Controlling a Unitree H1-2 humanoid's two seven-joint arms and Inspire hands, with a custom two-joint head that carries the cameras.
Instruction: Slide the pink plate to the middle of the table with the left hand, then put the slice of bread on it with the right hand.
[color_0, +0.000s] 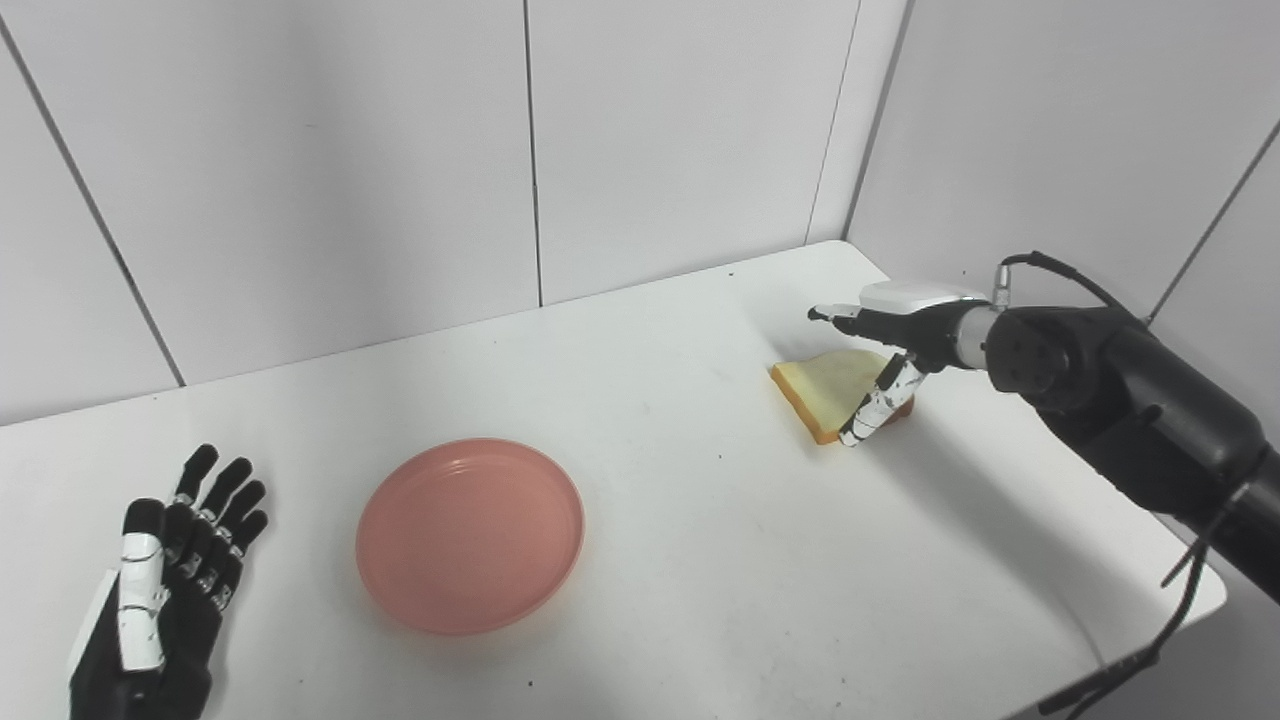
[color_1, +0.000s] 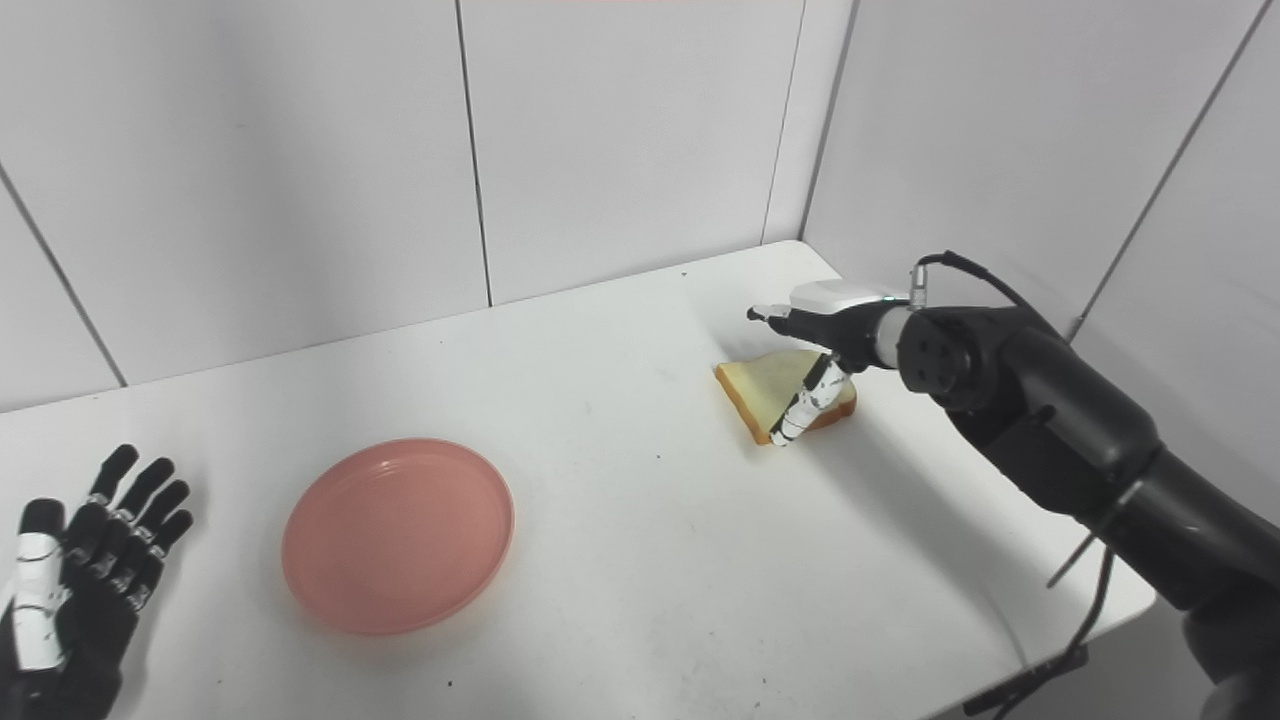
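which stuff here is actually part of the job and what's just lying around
Part of the job:
pink plate, left of the table's middle
slice of bread, lying flat on the table
right hand, fingers over the bread, thumb at its near edge
left hand, open, apart from the plate

Just there:
table
cable hanging off the right arm

You can't see the near right part of the bread (color_0: 825, 385): the right hand (color_0: 890, 340) covers it, so whether any finger grips it can't be told. The left hand (color_0: 165, 590) is cut off at the bottom edge of both views. The table (color_0: 700, 560) runs out past the left and bottom edges.
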